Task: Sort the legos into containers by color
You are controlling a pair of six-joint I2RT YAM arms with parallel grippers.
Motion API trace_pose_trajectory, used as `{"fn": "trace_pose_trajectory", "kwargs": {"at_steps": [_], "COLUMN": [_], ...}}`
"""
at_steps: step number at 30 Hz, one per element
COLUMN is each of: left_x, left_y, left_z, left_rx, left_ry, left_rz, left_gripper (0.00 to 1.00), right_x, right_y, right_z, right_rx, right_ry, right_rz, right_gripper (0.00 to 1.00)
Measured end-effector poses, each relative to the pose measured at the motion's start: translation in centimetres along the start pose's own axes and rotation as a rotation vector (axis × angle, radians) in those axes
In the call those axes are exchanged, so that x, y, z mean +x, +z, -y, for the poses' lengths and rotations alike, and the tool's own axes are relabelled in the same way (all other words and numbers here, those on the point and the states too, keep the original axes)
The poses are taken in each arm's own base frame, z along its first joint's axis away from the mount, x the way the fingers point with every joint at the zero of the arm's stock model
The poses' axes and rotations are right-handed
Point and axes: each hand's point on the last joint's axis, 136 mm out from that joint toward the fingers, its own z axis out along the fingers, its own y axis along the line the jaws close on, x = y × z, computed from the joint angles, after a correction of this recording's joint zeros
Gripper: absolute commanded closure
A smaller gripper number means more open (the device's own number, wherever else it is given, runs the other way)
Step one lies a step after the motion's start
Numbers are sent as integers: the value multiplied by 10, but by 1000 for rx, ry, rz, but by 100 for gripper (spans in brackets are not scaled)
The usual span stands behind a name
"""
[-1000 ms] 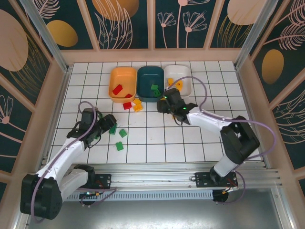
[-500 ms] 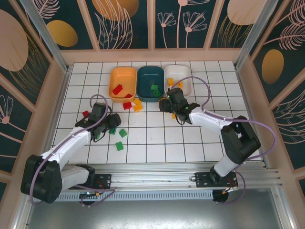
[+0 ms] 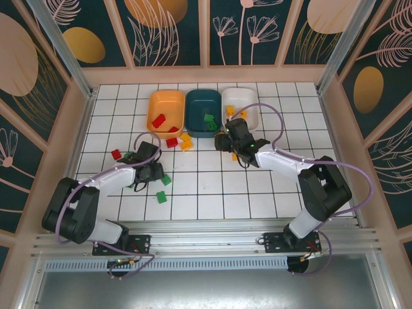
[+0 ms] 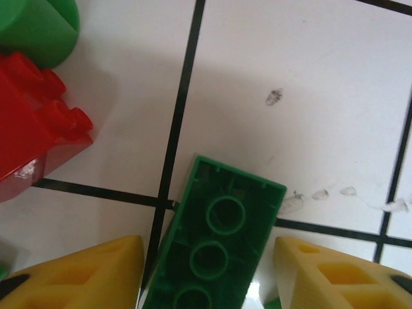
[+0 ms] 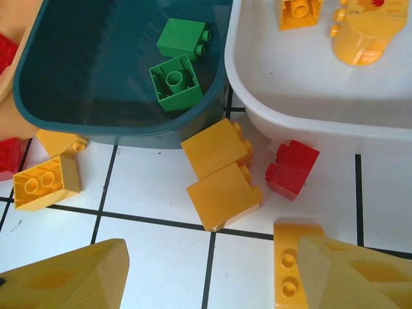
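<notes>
The green brick (image 4: pixel 215 244) lies underside-up on the tiled desk (image 4: pixel 309 129), across a black line, with a red brick (image 4: pixel 35 122) near it. Left jaws stand apart, flanking it; I'd square them to its long sides before pinching. Right jaws hang apart, empty, by the teal tray (image 5: pixel 96 77). No lettering is readable.

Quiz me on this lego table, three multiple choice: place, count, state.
1. The red brick beside two orange bricks lies: A in the orange tray; B on tiles outside the white tray; C atop another brick.
2. Count of green bricks in the teal tray: A none; B five; C two.
3. The green brick at the left hand lies: A underside up; B studs up; C on end.
B, white wall right behind it; C, two show there; A, hollow tubes face up.
</notes>
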Motion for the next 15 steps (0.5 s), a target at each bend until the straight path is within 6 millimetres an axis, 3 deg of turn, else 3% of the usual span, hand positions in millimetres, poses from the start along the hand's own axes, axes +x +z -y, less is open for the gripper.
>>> {"fn": "trace_pose_trajectory", "kwargs": {"at_steps": [6,10,13,15], "left_x": [-9,-19,-41,-68], "left_y": [5,3,-10,-26], "left_z": [3,8,21,39], "left_rx": [-8,-7,17,59], "left_ry": [18,17,14,10], "left_rz": [20,35,71,125], "left_gripper": [81,85,87,87], "right_x": [4,5,1,-3], "right_y": [1,-3,-10,-16], "right_z": [2,4,7,17], "right_rx": [4,5,5,18], "right_ry": [-2,-1,7,28], "right_rz": [-8,-6,11,28], "right_gripper": [30,30,30,30]}}
